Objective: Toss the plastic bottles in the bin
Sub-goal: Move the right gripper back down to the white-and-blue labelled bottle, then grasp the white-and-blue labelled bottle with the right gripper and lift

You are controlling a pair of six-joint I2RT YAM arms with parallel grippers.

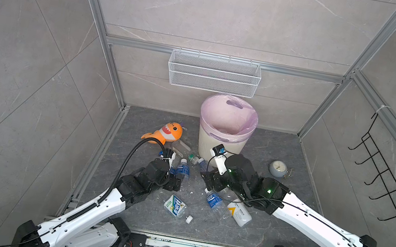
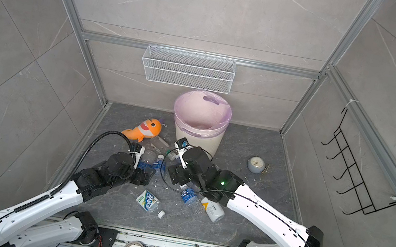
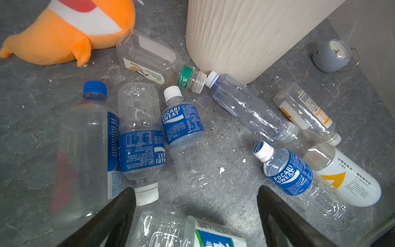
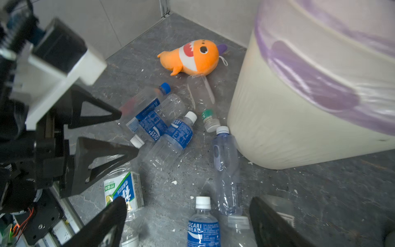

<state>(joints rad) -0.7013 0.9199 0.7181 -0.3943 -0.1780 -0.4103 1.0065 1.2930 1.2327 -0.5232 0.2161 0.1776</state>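
Bottles [image 3: 181, 124] lie scattered on the floor [image 1: 269, 224] in front of the bin [image 1: 205, 144], both grippers open above them.

The bin, lined with a pink bag [image 1: 228, 115], stands upright at the back wall, a clear bottle [image 3: 245, 107] just beside its base. The left gripper [image 3: 195, 189] hangs low over the blue-labelled ones left of the bin, jaws wide apart and holding nothing. The right gripper [image 4: 188, 200] is likewise spread and empty over a blue-labelled bottle [image 4: 203, 231], near the white bottle [image 1: 239, 212]. A shark [image 1: 166, 133] lies left of the bin; a clock [image 1: 277, 168] sits to its right, apart.
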